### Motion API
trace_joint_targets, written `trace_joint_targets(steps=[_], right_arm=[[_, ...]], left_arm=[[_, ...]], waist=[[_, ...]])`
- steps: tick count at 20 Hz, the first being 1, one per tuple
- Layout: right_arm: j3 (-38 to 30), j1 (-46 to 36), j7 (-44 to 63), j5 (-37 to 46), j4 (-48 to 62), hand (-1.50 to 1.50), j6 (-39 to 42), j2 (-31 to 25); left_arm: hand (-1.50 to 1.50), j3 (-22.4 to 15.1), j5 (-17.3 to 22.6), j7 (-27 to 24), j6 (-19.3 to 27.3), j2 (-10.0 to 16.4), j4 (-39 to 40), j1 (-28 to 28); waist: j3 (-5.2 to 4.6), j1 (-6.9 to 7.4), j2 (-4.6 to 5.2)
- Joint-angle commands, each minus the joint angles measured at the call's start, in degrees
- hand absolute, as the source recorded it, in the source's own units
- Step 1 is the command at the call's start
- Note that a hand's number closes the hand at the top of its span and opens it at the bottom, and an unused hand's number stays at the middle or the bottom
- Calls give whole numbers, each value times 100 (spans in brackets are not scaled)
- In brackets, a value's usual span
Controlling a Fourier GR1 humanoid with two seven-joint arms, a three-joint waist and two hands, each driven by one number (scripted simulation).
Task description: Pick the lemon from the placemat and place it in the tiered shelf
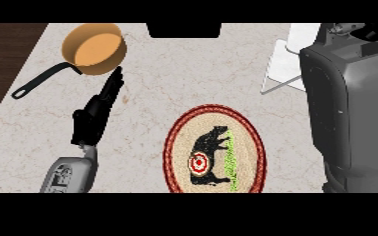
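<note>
The fingers [111,87] of the black left hand [94,117] are held straight and pressed together, pinching nothing. They point towards the orange round saucepan with a long black handle [92,50], and the tips lie just beside its rim. The grey left forearm [70,172] enters from the lower edge. This hand is judged idle.

On the pale marbled table [184,70], the oval braided placemat with a red border [214,117] lies near the lower edge; a black animal figure and a red target are printed on it. No lemon is seen on it, nor anywhere else.

The large dark right forearm [343,115] is raised along the right edge, beside the white tiered shelf [284,62]. The right hand is not shown, so its state cannot be told. The lemon is judged likely to be carried there, hidden.

If so, placing is the step in hand. The load should be brought over a shelf tier, lowered until seated, and released only then. The thin frame should not be knocked.
</note>
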Motion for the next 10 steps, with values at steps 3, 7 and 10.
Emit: trace_joint_targets(steps=[3,7,10], right_arm=[[-42,312,-310,150,539,150,-435,-377],[-228,317,-793,-48,1453,150,-1589,-542],[-473,245,-587,-54,1374,150,-1456,-682]], left_arm=[[0,-24,-25,-256,-24,-7,40,210],[0,-284,-255,-197,250,-305,-38,233],[0,-236,-187,-172,125,-196,-161,314]], waist=[[-1,16,6],[0,53,24],[0,29,4]])
